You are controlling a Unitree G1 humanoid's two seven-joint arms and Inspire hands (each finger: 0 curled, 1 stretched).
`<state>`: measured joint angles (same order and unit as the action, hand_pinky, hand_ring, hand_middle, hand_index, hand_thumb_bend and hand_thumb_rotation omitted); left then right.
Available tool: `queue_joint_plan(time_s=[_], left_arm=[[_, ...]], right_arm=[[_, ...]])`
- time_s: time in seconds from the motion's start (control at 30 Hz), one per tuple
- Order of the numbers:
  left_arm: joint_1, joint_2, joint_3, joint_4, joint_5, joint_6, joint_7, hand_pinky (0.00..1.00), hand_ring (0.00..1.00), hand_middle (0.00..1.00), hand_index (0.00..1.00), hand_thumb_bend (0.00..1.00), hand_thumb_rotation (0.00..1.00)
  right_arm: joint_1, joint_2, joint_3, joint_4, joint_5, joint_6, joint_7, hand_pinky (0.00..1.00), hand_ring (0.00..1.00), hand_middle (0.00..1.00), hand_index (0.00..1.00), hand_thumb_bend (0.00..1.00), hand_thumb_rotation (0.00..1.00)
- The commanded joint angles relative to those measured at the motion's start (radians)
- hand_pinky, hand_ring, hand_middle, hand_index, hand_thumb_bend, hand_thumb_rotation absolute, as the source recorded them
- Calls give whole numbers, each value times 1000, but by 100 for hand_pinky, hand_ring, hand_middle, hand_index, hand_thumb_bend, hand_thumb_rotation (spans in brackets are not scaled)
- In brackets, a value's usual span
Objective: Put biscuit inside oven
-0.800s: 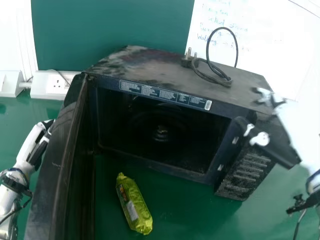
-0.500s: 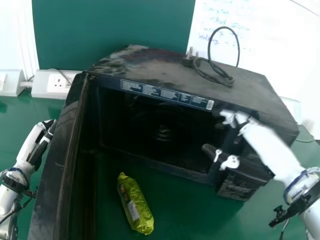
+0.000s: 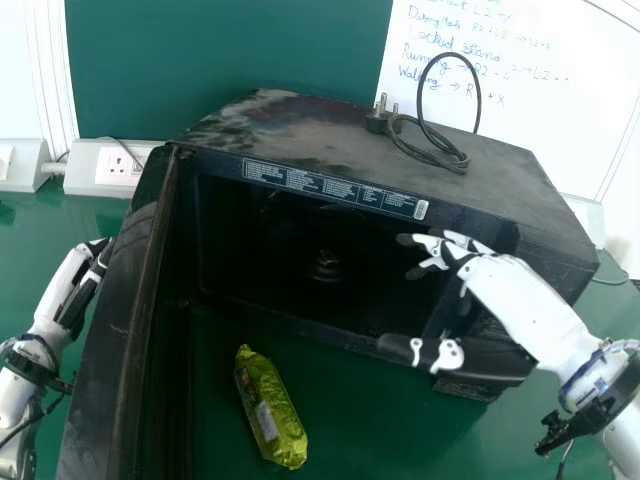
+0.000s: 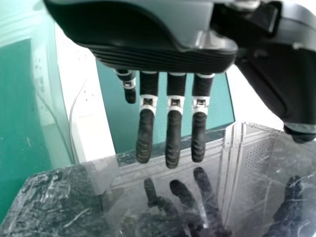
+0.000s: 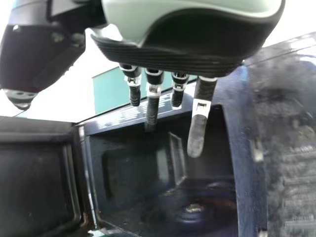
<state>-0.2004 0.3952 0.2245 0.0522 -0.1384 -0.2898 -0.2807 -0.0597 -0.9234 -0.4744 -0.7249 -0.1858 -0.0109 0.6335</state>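
A green desk (image 3: 35, 262) is set at the bottom of a wall, and a soft shine is seen on its top. Behind it, the wall is covered in part by a big, flat, dark green board (image 3: 225, 50). To the left of the board, a white strip (image 3: 55, 80) with long up-and-down lines is seen. A white socket box (image 3: 84, 172) is fixed low down at the back, with another white box (image 3: 22, 168) just beside it. On the right, a whiteboard (image 3: 540, 115) is filled in part with blue writing. The whiteboard is brightly lit.
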Motion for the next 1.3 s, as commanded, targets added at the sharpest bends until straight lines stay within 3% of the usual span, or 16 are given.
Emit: queue_joint_plan(time_s=[0.0,0.1,0.23,0.33,0.47,0.5,0.53,0.6,0.77,0.93,1.03,1.1,1.27], left_arm=[[10,-8,7,-7,-5,8,7,30,36,44,48,51,5],[9,-9,8,2,-4,3,7,30,36,44,48,51,5],[2,-12,13,21,-12,-16,2,30,37,44,48,51,5],[-9,-14,21,66,-13,-78,1,30,37,43,48,51,5],[-24,-14,30,121,-35,-128,-12,30,36,43,48,51,5],[-28,-13,32,133,-39,-137,-14,30,36,43,48,51,5],[-32,-12,34,148,-39,-149,-13,30,35,44,48,51,5],[-41,-11,35,171,-33,-167,-6,30,36,44,48,51,5],[-53,-17,35,207,-30,-185,3,31,36,45,49,51,5],[-60,-23,29,222,-6,-194,25,31,36,45,49,51,6],[-61,-31,24,213,-4,-182,35,31,35,45,49,51,5],[-61,-38,22,203,-7,-170,40,31,35,45,49,51,5],[-61,-46,20,193,17,-163,63,30,35,45,48,51,6]], right_arm=[[12,16,11,2,25,-18,2,43,78,82,97,100,91],[13,33,29,14,52,-34,2,39,80,84,99,100,94],[9,44,66,28,-20,-92,-33,32,67,74,94,100,100],[1,34,80,-4,-46,-46,-12,25,67,74,95,100,100],[-19,-12,95,-34,-88,6,34,30,72,76,94,100,99],[-28,-26,100,-44,-94,29,52,15,77,81,97,100,99],[-36,-38,106,-54,-99,50,67,8,80,82,98,100,97],[-59,-67,129,-65,-112,70,95,2,84,85,98,100,93],[-131,-131,214,-100,-116,205,198,0,91,90,99,100,96],[-170,-112,284,-45,-100,156,187,0,87,87,98,100,99],[-202,-109,341,-4,-125,109,179,0,76,83,95,100,99],[-242,-110,389,4,-140,133,202,3,71,81,94,100,98],[-317,-83,480,15,-185,185,222,1,70,82,91,100,96]])
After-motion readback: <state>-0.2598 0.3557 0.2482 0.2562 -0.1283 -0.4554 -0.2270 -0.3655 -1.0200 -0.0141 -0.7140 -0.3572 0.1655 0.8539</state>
